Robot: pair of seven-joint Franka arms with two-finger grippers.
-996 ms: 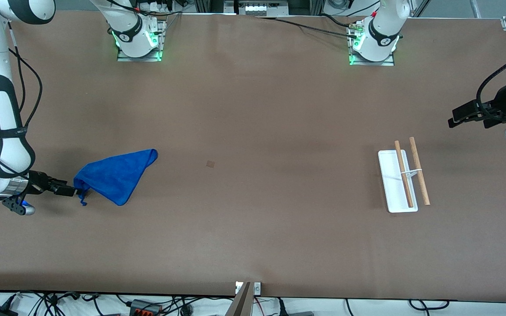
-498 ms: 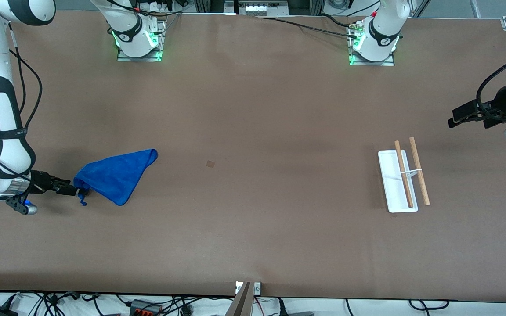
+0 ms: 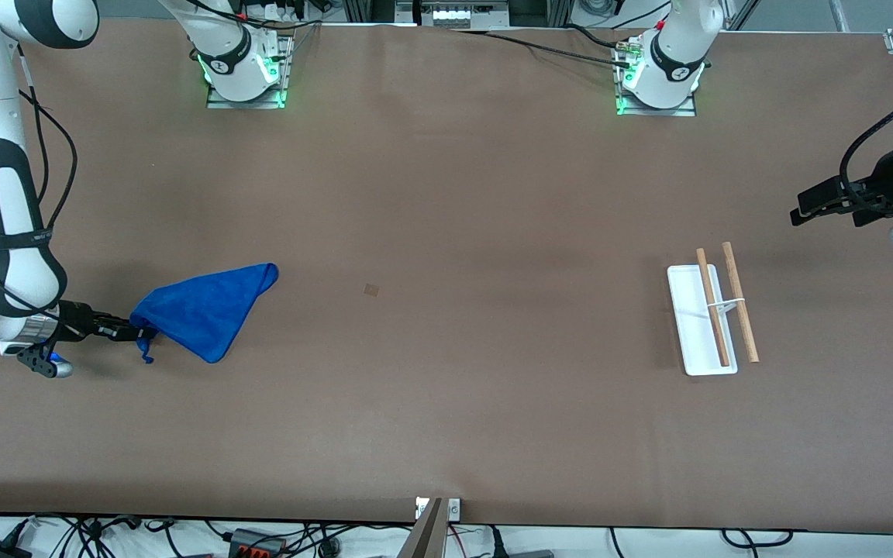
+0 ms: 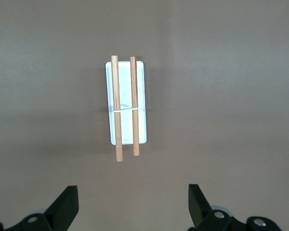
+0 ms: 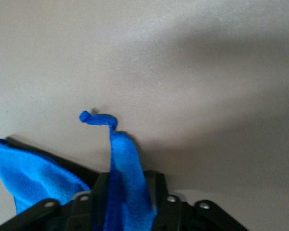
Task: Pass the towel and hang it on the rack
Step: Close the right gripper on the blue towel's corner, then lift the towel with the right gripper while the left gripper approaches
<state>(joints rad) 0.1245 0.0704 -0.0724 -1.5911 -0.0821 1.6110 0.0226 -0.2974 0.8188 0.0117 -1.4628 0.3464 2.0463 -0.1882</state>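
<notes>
The royal-blue towel (image 3: 202, 309) lies on the table toward the right arm's end, roughly triangular. My right gripper (image 3: 136, 334) is low at the towel's corner and closing on it; in the right wrist view the blue cloth (image 5: 125, 185) is between the black fingers (image 5: 159, 192), with a curled tip sticking out. The rack (image 3: 701, 322) stands toward the left arm's end: a white base with two wooden rods (image 3: 739, 312). My left gripper (image 3: 801, 213) waits open and empty in the air past the rack; in the left wrist view the rack (image 4: 127, 107) is centred ahead of it.
The two arm bases (image 3: 243, 74) stand along the table edge farthest from the front camera. A small dark mark (image 3: 371, 290) sits on the brown table (image 3: 446, 426) between the towel and the rack. Cables lie off the near edge.
My right gripper has moved in a little toward the towel and begun to close on its corner. The towel has barely shifted. The left arm has not moved.
</notes>
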